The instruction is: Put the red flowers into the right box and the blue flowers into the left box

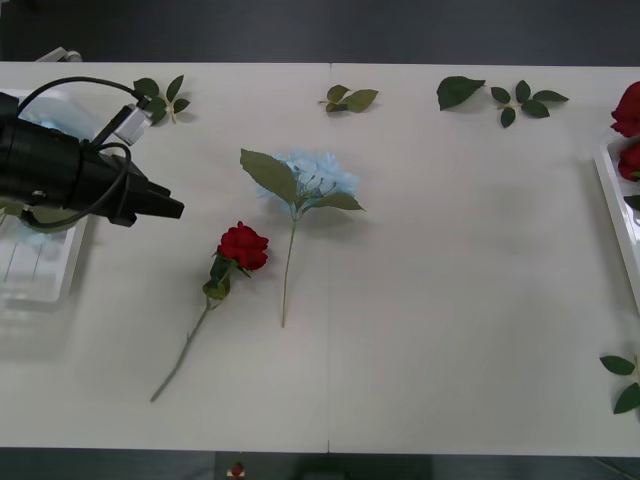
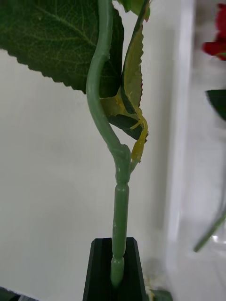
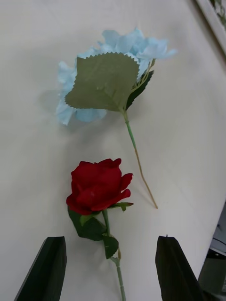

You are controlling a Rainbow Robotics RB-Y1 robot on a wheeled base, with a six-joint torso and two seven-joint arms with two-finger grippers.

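Note:
A red flower (image 1: 243,245) lies on the white table, its stem running toward the near edge. Beside it lies a blue flower (image 1: 315,178) with large green leaves. My left gripper (image 1: 165,207) hovers left of the rose. In the left wrist view it (image 3: 110,270) is open, with the red flower (image 3: 99,186) ahead of its fingers and the blue flower (image 3: 113,70) beyond. My right gripper (image 2: 114,270) is shut on a green leafy stem (image 2: 120,207) whose bloom is out of the right wrist view, beside the right box's rim (image 2: 181,141). The right box (image 1: 612,195) holds red flowers (image 1: 628,110). The left box (image 1: 45,275) lies under my left arm.
Loose green leaf sprigs lie along the table's far edge (image 1: 160,98) (image 1: 348,98) (image 1: 460,92) (image 1: 525,100), and another sprig (image 1: 625,380) lies at the near right. The table between the two flowers and the right box is bare.

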